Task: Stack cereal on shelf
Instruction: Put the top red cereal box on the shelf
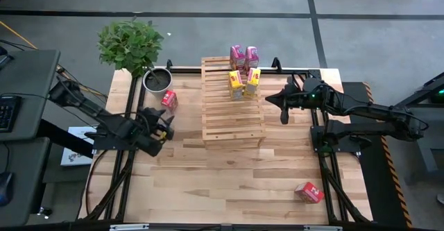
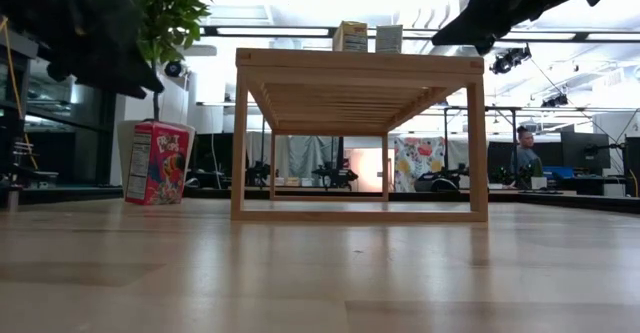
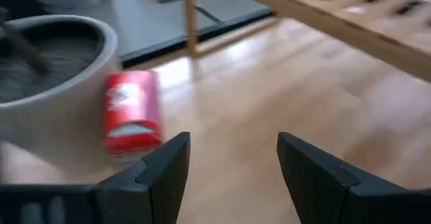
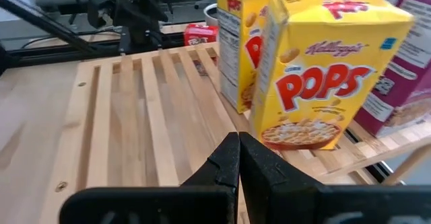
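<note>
Hovering released at nine o'clock of the slatted light-wood shelf (image 1: 232,100): left gripper (image 1: 164,127), near the red cardboard cereal box (image 1: 169,100) beside the grey plant pot (image 1: 157,80). Clenched empty at three o'clock: right gripper (image 1: 283,108). Standing on the shelf's twelve-o'clock end: two yellow boxes (image 1: 243,82), two pink boxes (image 1: 244,56). Lying at five o'clock: second red box (image 1: 309,192).

Our table (image 1: 229,182) and its load.
On it we see the shelf (image 1: 232,123), a potted plant (image 1: 157,79), a red box (image 1: 168,100) beside the pot, and another red box (image 1: 309,192) near the front right corner.
</note>
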### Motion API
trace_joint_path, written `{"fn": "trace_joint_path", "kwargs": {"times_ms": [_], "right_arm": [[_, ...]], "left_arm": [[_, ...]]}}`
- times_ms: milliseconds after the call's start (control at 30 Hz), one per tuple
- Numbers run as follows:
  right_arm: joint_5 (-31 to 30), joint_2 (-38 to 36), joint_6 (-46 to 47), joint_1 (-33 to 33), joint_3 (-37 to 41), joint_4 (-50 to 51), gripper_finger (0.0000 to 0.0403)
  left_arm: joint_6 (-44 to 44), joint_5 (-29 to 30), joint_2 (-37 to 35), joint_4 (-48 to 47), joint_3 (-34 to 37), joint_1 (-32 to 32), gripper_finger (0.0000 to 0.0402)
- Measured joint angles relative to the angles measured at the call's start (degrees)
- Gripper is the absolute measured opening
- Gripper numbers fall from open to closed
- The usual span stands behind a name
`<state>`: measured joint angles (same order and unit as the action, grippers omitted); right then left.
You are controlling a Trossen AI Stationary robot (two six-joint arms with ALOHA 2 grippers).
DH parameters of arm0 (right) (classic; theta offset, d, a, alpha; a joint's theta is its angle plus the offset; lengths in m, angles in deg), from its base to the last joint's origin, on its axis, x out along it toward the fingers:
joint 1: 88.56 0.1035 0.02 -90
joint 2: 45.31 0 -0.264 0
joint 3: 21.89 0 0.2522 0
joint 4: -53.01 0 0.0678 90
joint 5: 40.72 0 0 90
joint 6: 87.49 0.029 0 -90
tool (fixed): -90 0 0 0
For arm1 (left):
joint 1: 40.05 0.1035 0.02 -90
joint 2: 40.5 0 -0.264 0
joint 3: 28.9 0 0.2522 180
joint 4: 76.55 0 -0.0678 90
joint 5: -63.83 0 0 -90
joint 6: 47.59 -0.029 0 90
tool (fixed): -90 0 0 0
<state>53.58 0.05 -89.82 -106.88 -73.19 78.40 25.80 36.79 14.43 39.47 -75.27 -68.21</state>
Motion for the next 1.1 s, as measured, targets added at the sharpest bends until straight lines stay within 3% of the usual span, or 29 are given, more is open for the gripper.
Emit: {"fn": "trace_joint_path", "kwargs": {"times_ms": [267, 533, 900, 1100], "right_arm": [[-0.85, 0.00, 0.91, -0.01, 0.00, 0.21, 0.0000], [-0.85, 0.02, 1.04, -0.01, 0.00, 0.23, 0.0000], [-0.88, 0.04, 0.99, -0.02, 0.00, 0.23, 0.0000], [-0.90, 0.04, 2.22, -0.02, 0.00, 0.23, 0.0000]], "left_arm": [[-4.72, 1.38, 0.46, 0.05, 0.01, 10.31, 0.0215], [-8.97, -3.93, 0.46, 0.44, -0.33, 18.75, 0.0215], [-17.25, -12.15, 0.38, 7.28, -0.87, 20.75, 0.0215], [-21.05, -11.67, 0.13, 7.22, -0.87, 20.75, 0.0215]]}}
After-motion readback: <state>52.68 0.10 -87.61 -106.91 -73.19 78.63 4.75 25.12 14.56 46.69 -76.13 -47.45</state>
